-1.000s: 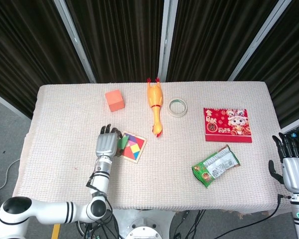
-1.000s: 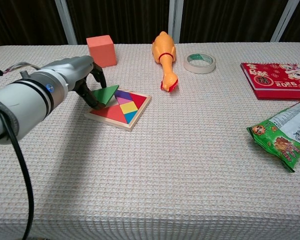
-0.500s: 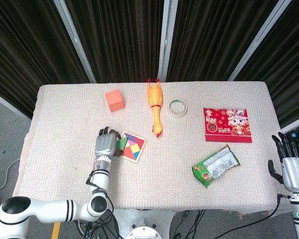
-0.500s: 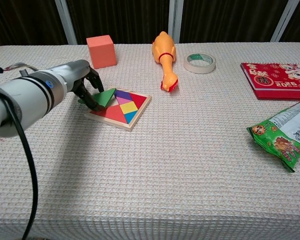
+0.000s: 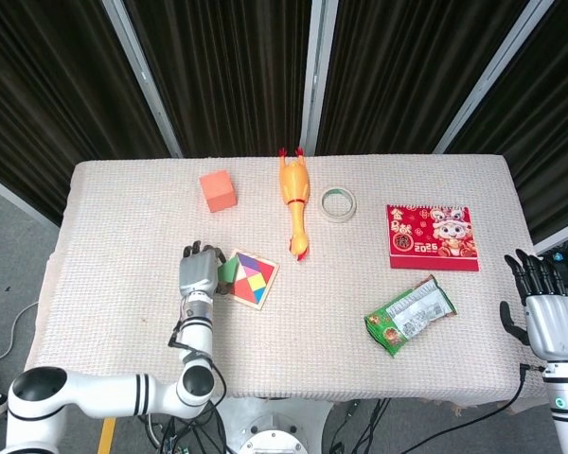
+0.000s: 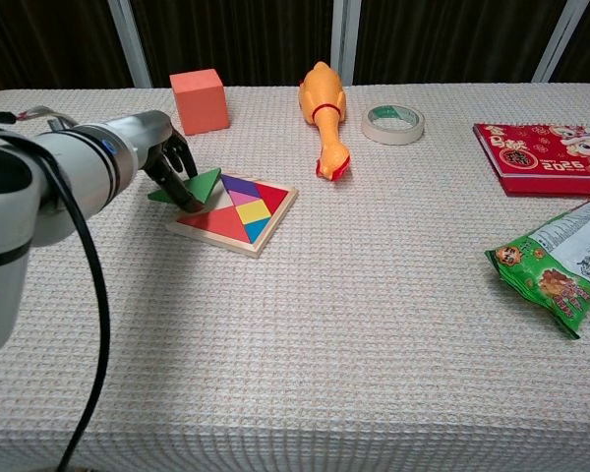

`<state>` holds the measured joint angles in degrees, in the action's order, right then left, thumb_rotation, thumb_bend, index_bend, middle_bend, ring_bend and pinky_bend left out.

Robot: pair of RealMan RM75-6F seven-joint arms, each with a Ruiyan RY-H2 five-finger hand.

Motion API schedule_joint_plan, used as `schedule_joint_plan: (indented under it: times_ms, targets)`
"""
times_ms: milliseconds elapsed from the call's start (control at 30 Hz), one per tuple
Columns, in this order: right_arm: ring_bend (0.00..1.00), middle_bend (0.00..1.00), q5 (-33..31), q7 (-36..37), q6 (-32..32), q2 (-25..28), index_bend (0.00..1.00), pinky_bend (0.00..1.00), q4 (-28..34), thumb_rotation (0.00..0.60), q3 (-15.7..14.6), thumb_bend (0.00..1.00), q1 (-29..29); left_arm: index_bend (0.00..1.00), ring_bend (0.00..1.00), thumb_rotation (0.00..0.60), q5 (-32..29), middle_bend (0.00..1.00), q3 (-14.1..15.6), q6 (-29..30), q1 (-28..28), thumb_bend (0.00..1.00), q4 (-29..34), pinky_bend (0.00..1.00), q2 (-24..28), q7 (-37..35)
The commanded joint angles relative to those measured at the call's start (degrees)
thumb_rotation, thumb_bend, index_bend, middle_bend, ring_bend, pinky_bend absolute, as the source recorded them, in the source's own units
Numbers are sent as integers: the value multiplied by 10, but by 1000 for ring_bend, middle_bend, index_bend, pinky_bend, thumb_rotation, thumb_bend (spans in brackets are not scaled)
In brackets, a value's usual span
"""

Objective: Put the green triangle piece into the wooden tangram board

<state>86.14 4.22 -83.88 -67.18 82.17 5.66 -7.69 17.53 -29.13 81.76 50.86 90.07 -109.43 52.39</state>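
Left hand [image 6: 167,157] pinches the green triangle [image 6: 190,186] at the board's [image 6: 238,213] left edge — triangle tilted, overhanging the rim, not seated in its slot. Board sits near table centre-left, other coloured pieces inside. Right hand [image 5: 540,305] off the table's right edge, fingers spread, holding nothing. Around: orange cube [image 6: 199,99], rubber chicken [image 6: 324,104], tape roll [image 6: 392,123], red book [image 6: 543,156], snack bag [image 6: 560,264]
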Motion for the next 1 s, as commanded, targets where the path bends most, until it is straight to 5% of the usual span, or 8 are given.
schedule_joint_plan:
  times_ms: [33, 1000]
  targets:
    - [0, 0, 0, 4, -2, 0, 0, 0, -3, 600, 0, 435, 1, 556, 20, 589, -6, 221, -4, 4, 7, 288, -7, 70, -8, 4]
    - [0, 0, -1, 17, -1, -1, 0, 0, -10, 600, -4, 435, 2, 560, 20, 580, -27, 204, -40, 42, 28, 288, -27, 43, -32, 2]
